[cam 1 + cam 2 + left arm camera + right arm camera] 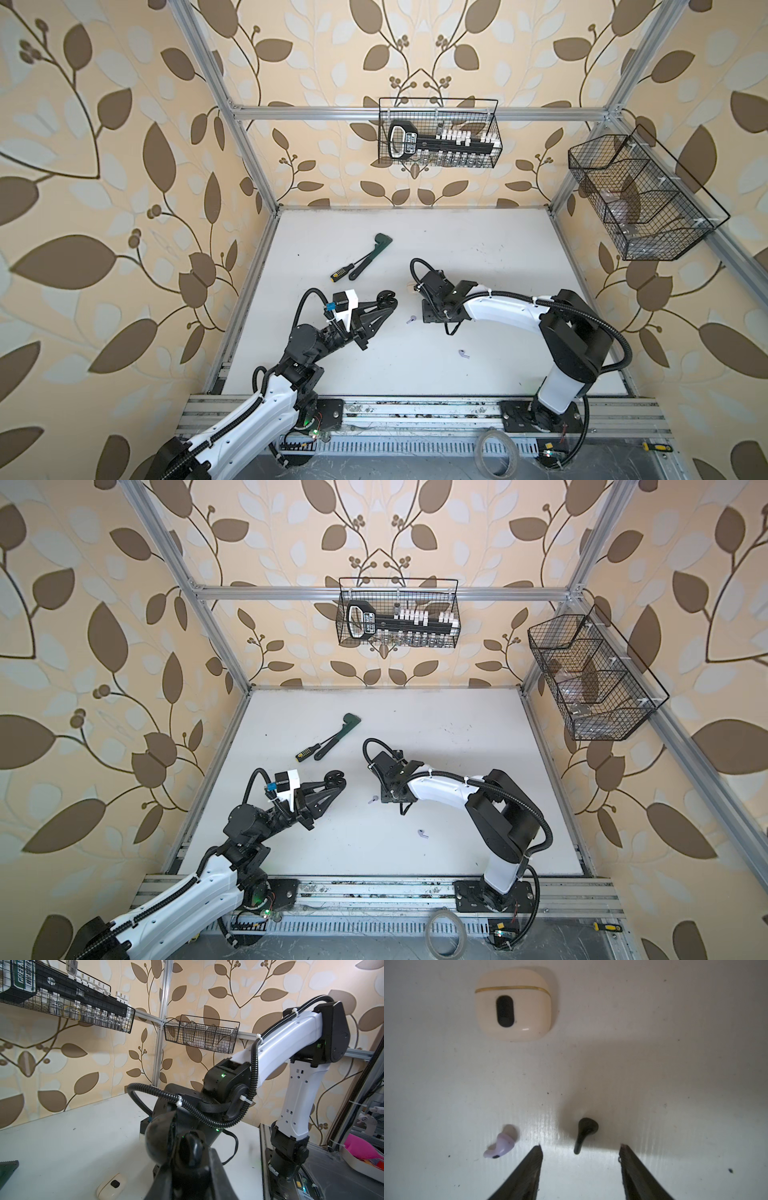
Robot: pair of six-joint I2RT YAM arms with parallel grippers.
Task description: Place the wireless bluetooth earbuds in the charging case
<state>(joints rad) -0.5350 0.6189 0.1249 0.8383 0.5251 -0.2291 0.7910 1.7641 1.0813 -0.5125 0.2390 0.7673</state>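
Note:
My left gripper (386,300) is shut on a black charging case (164,1138) and holds it above the table, lid swung open. A glossy black rounded piece sits in the case's mouth. My right gripper (580,1148) points down at the table and stands open. A black earbud (584,1132) lies just ahead of the gap between its fingertips, untouched. A lavender earbud (501,1142) lies beside one fingertip. Another lavender earbud (463,354) lies nearer the front. A shut cream-white case (512,1004) rests beyond the earbuds, and the left wrist view shows this cream-white case (111,1186) too.
A yellow-and-black screwdriver (343,271) and a green-headed tool (372,255) lie at the back left of the table. Wire baskets hang on the rear wall (438,133) and the right wall (640,199). A tape roll (494,453) sits off the front rail.

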